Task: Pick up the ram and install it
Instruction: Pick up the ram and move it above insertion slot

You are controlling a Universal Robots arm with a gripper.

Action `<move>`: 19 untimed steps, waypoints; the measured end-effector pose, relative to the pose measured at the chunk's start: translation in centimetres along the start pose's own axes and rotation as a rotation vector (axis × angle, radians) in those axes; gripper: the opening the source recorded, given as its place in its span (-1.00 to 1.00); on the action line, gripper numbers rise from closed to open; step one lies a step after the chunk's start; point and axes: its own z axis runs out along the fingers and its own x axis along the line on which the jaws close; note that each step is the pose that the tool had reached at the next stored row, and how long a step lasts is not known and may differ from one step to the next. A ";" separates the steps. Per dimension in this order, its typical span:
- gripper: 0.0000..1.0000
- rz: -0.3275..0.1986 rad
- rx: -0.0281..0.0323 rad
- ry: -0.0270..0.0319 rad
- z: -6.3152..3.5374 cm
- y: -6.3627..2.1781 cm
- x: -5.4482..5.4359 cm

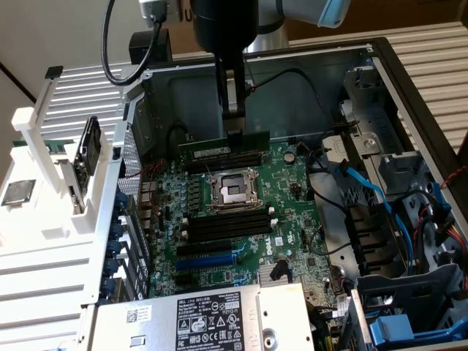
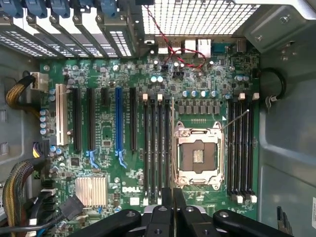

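Ram point(image 1: 223, 151) hangs in your hand point(image 1: 235, 133): long, thin green stick, white label strip, pinched by its top edge.

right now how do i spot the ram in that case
In the open grey metal computer case, find the square silver processor socket on the green motherboard. Just above it in the exterior view, a long thin green ram stick with a white label stands on edge in the arm's black fingers. Its neighbours are black memory slots; it alone is green and held.
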 end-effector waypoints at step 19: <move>-0.75 -0.011 -0.0059 -0.0009 2.21 0.16 0.4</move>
